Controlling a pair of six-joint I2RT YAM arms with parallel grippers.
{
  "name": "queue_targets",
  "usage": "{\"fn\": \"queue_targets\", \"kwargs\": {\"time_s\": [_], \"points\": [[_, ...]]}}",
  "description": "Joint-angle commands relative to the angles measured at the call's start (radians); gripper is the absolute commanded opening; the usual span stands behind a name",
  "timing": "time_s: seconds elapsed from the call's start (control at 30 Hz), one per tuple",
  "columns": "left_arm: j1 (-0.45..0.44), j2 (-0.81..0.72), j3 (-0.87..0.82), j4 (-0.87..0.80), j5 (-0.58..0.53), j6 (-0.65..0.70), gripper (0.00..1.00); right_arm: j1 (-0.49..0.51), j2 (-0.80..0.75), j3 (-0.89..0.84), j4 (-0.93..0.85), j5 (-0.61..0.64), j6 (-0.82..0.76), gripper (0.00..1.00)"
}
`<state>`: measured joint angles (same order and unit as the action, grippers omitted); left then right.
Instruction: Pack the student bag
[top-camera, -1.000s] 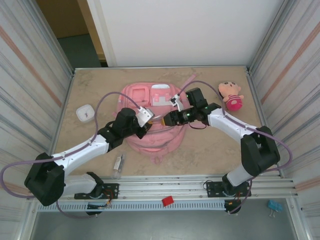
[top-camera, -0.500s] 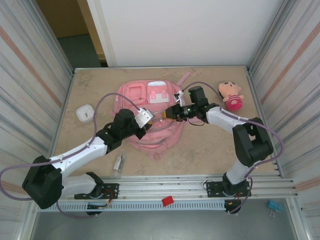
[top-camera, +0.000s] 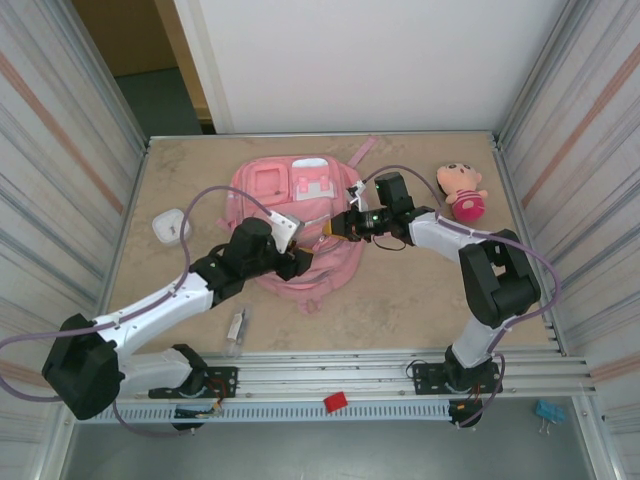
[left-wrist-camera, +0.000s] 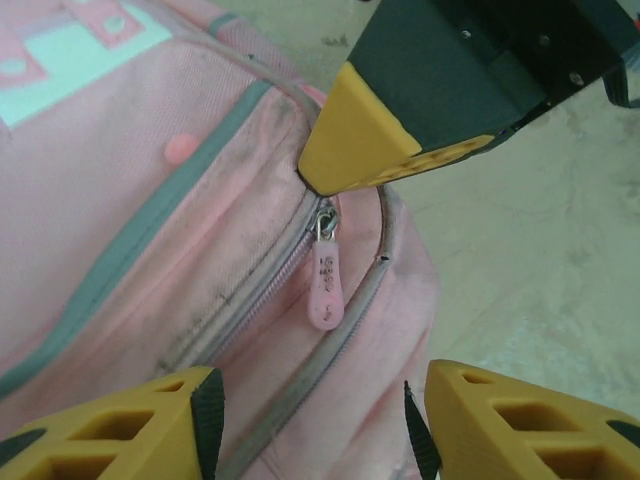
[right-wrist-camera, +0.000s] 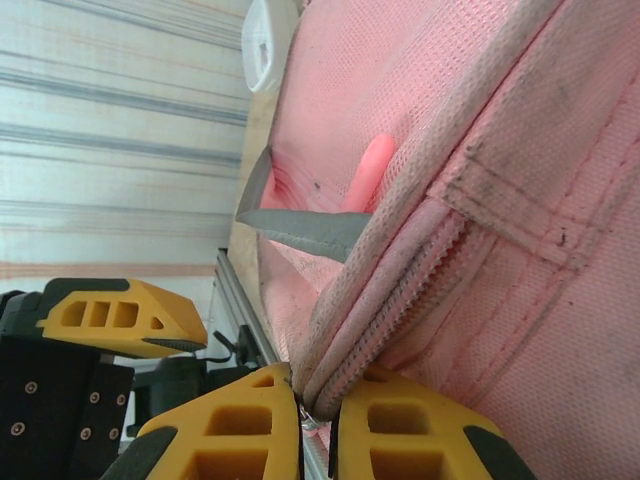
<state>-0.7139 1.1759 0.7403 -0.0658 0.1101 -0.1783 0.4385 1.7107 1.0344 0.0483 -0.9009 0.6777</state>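
Note:
The student bag (top-camera: 290, 215), a large pink backpack, lies flat in the middle of the table with its front pockets facing up. My right gripper (top-camera: 337, 228) is at its right side, shut (right-wrist-camera: 315, 415) on the bag's zip seam (right-wrist-camera: 400, 300) where the slider sits. My left gripper (top-camera: 306, 263) hovers open (left-wrist-camera: 315, 420) over the middle of the bag, just below a pink zip pull (left-wrist-camera: 327, 278). A yellow finger of the right gripper (left-wrist-camera: 380, 130) touches the top of that pull. The bag's inside is hidden.
A small doll in a pink dress (top-camera: 461, 190) lies at the back right. A white case (top-camera: 172, 226) sits to the left of the bag, and a small clear pen-like item (top-camera: 237, 328) lies near the front edge. Striped walls close in both sides.
The bag lies much as it did before. My right gripper drew back a little with the zip seam, and my left gripper opened wider.

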Motion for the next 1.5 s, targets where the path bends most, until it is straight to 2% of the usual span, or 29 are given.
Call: {"fn": "queue_targets", "kwargs": {"time_s": [0.0, 0.33, 0.5, 0.87, 1.03, 1.23, 1.47], "points": [[-0.004, 0.024, 0.062, -0.087, 0.011, -0.198, 0.56, 0.018, -0.053, 0.036, 0.008, 0.027, -0.012, 0.05], [0.021, 0.092, 0.081, -0.035, 0.135, -0.339, 0.56, 0.045, -0.081, 0.062, -0.054, 0.049, -0.052, 0.05], [0.021, 0.109, 0.075, 0.002, 0.181, -0.393, 0.52, 0.048, -0.095, 0.061, -0.056, 0.046, -0.055, 0.05], [0.019, 0.185, 0.139, 0.031, 0.144, -0.386, 0.52, 0.074, -0.102, 0.075, -0.086, 0.031, -0.086, 0.03], [0.019, 0.205, 0.165, 0.022, 0.067, -0.342, 0.42, 0.077, -0.117, 0.073, -0.101, 0.033, -0.097, 0.03], [0.018, 0.262, 0.173, 0.021, 0.053, -0.328, 0.34, 0.083, -0.13, 0.073, -0.105, 0.034, -0.102, 0.02], [0.031, 0.234, 0.144, -0.058, -0.045, -0.284, 0.04, 0.056, -0.161, 0.051, -0.156, 0.094, -0.113, 0.0]]}}
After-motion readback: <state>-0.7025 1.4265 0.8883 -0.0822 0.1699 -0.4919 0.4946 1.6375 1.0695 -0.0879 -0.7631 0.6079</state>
